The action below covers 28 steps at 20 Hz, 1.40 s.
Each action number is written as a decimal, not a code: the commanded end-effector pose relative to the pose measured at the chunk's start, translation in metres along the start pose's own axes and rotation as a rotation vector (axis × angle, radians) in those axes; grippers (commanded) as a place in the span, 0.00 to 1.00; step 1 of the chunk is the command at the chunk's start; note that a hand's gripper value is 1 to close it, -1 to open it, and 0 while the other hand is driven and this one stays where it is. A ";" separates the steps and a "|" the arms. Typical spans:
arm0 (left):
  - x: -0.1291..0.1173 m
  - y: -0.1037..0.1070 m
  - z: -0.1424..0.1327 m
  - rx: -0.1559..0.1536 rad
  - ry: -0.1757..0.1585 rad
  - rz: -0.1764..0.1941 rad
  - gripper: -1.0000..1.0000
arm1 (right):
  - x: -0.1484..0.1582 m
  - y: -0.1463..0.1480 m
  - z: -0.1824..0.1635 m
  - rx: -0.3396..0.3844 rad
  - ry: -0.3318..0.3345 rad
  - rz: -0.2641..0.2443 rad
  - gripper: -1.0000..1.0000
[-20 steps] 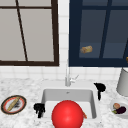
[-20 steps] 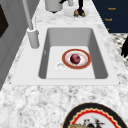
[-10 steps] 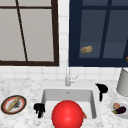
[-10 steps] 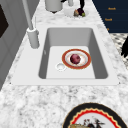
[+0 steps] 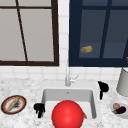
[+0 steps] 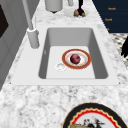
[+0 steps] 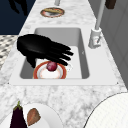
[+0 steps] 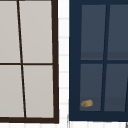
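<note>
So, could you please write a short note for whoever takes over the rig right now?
Left hand: in the air at the sink's front left corner, holding nothing.
Right hand: open, fingers straight, in the air by the sink's right rim, holding nothing.
Things: a red ball lies on a red-rimmed plate on the sink floor.
Done: the ball is on the plate, with no hand on either.
Left untouched: the bread plate on the counter left of the sink and the vegetable plate on its right.
</note>
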<state>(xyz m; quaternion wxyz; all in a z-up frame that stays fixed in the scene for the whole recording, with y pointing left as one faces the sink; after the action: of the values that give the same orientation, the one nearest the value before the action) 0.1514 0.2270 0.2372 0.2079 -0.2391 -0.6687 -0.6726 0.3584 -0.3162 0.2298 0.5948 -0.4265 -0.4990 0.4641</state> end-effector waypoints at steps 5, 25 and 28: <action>0.000 0.000 0.000 0.000 0.000 0.000 0.50 | -0.003 -0.026 0.017 -0.001 0.073 -0.128 0.00; 0.000 0.000 0.000 0.000 0.000 0.000 0.50 | -0.015 -0.032 0.077 -0.046 0.190 -0.341 0.00; 0.000 0.000 0.000 0.000 0.000 0.000 0.50 | -0.015 -0.031 0.077 -0.056 0.251 -0.342 0.00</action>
<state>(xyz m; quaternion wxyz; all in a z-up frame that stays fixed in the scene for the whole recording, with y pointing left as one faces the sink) 0.1514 0.2270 0.2372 0.2079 -0.2391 -0.6687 -0.6726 0.2849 -0.3332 0.2681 0.6871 -0.3992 -0.5018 0.3418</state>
